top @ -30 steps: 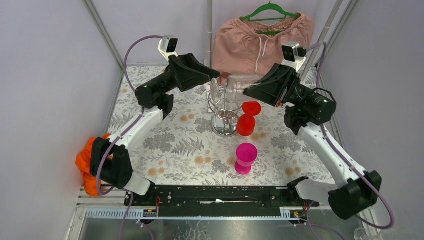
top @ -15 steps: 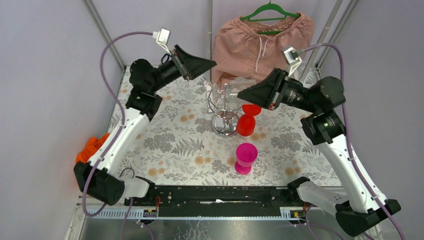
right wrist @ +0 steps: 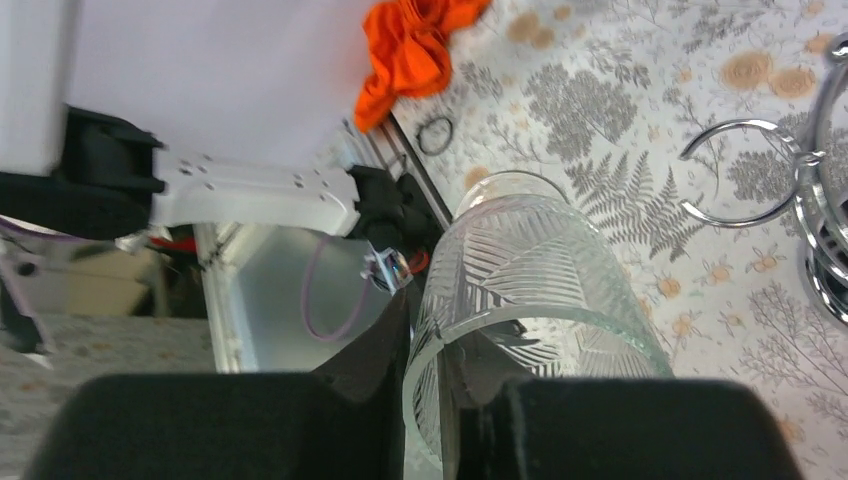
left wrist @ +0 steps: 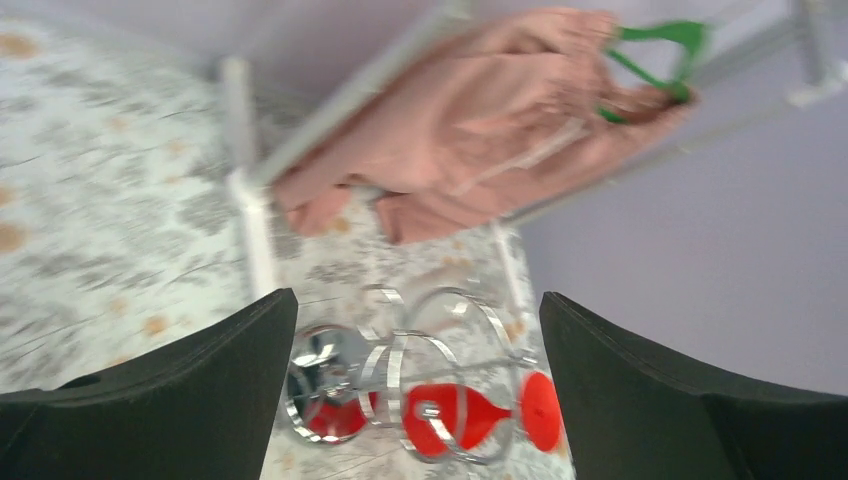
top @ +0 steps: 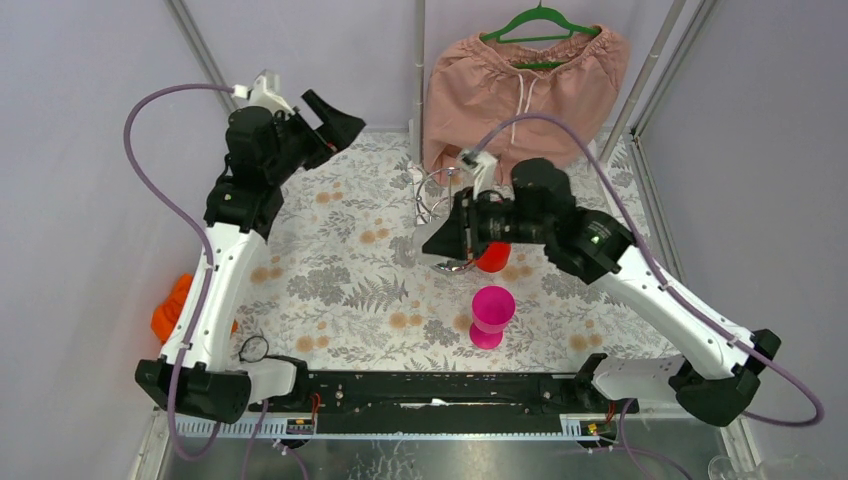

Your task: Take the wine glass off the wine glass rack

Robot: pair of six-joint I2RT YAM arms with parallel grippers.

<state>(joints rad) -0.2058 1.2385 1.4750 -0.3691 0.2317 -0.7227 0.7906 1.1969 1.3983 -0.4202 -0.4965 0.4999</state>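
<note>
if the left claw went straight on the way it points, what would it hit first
Probably the wine glass rack, its chrome rings and a red glass showing between the open left claw's fingers in the wrist view; depth is unclear.

In the right wrist view the wine glass (right wrist: 530, 290) runs off the bottom edge, its stem pointing away from the right end effector (right wrist: 432, 372), and the wine glass rack (right wrist: 742, 172) is cut by the right edge. The left wrist view is smeared, blurring the rack's wires and the red goblet (left wrist: 455, 415). From above, the right arm (top: 640, 275) hides the glass and part of the rack.
</note>
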